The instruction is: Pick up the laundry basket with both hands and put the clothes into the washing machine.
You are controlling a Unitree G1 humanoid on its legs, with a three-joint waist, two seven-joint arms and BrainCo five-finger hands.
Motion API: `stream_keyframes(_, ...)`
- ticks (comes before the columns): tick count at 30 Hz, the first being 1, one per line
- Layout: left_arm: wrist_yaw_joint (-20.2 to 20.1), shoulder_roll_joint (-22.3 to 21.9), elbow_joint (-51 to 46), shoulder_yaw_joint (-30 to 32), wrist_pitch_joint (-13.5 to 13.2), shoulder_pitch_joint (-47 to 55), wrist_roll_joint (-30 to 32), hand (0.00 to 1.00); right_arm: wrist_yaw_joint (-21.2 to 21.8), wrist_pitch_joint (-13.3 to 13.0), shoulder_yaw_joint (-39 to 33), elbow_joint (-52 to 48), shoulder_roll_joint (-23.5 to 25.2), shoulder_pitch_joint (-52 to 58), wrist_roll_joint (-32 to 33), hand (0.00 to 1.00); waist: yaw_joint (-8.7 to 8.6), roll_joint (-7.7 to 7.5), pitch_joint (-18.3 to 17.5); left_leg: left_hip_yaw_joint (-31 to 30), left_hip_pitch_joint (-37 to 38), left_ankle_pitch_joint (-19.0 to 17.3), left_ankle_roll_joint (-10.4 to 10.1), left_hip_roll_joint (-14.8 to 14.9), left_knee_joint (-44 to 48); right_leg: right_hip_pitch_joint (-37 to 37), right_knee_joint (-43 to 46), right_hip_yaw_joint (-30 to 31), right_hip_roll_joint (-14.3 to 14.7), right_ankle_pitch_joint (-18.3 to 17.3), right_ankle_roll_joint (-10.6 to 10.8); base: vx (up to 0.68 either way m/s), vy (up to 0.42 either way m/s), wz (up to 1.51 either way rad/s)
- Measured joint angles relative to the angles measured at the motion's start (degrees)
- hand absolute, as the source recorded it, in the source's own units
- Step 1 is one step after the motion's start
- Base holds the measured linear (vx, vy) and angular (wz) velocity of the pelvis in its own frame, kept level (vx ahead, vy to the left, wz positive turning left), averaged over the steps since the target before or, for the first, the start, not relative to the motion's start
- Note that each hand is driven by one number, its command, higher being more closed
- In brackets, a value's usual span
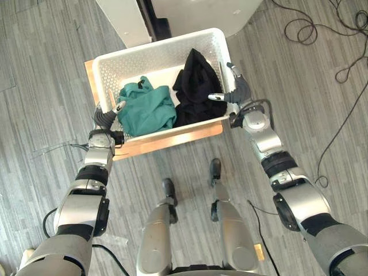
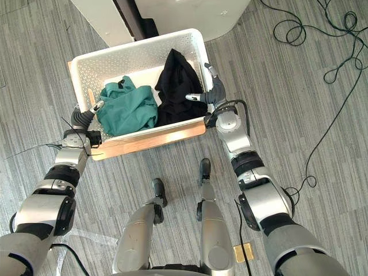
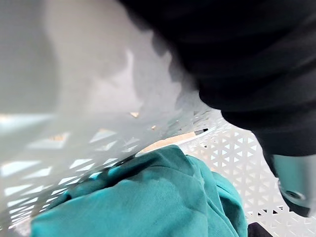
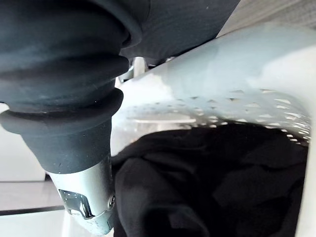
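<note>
Left eye view shows the basket (image 1: 155, 57) sitting on a wooden board (image 1: 172, 140), with a green cloth (image 1: 146, 109) and a black cloth (image 1: 195, 86) inside; the left hand (image 1: 105, 118) and right hand (image 1: 237, 91) are each open at a side rim, thumb inside; the grasp is not made yet, nor the lift; next, grip the rims, raise both sides level, then tip toward the washer (image 1: 201, 11).

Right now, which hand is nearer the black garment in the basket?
Right. The right hand is open at the rim of the laundry basket beside the black garment; the left hand is open at the opposite rim, beside the teal garment.
</note>
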Motion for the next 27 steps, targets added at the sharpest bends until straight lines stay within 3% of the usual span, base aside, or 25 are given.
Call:
stream_keyframes(12,0.03,-2.25,-0.21,-0.33,-0.89,-0.39,-3.85,0.0,-0.89,-0.82,-3.63,4.73,0.02,-3.29,-2.18,0.0,0.12,0.92,-0.3,-1.56,-0.83,1.02,-0.22,-1.01,-1.32,-1.36,1.51,-1.18,-0.49,-0.37,0.47,0.0,-0.017,0.07)
stream_keyframes(18,0.25,-2.32,-1.96,-0.39,-0.9,0.69,-3.81,0.0,-4.03,1.33,-3.61,-5.59,0.05,2.82,-2.3,0.0,0.18,1.04,-0.39,-1.33,-0.12,2.1,-0.15,-1.4,-2.93,-1.73,1.48,-0.93,-0.49,-0.37,0.46,0.02,-0.025,-0.01)
stream_keyframes(27,2.39,-4.42,-2.6,-0.34,0.01,5.66,-3.77,0.0,-8.46,1.18,-3.61,-9.55,2.69,8.73,-3.26,0.0,-0.33,2.46,-1.44,-0.41,1.79,2.11,-0.13,-1.86,-3.9,-0.56,0.77,0.58,-0.62,-0.31,0.52,0.01,-0.014,-0.06)
